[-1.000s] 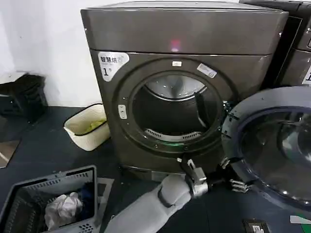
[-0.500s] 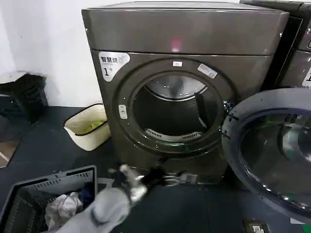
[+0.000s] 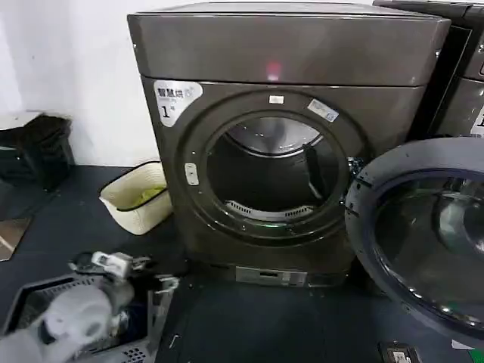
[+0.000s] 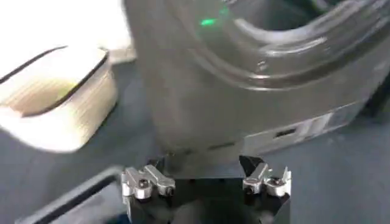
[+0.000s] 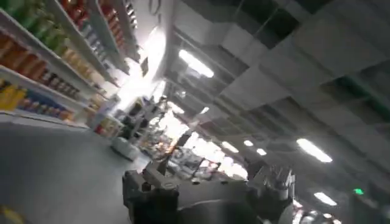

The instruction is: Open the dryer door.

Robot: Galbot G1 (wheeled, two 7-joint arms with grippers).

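Note:
The grey-bronze dryer [image 3: 287, 45] with the white "1" sticker stands in the middle of the head view, its drum opening [image 3: 265, 174] uncovered. The dryer door [image 3: 423, 234] is swung wide open to the right, its grey inner rim and dark glass facing me. My left gripper [image 3: 151, 274] hovers low at the left, over the laundry basket and far from the door. In the left wrist view the left gripper [image 4: 207, 173] is open with nothing between its fingers and faces the dryer's base. My right gripper [image 5: 207, 179] is open, points nearly level into the room and touches nothing.
A cream basket [image 3: 140, 198] sits on the dark floor left of the dryer, also seen as the cream basket [image 4: 55, 97]. A grey laundry basket [image 3: 155, 318] with clothes is at the lower left. A second machine [image 3: 461, 68] stands at the right, behind the open door.
My left arm has swung from the open door's lower edge across the dryer's front to the left, ending over the laundry basket. The door has stayed open.

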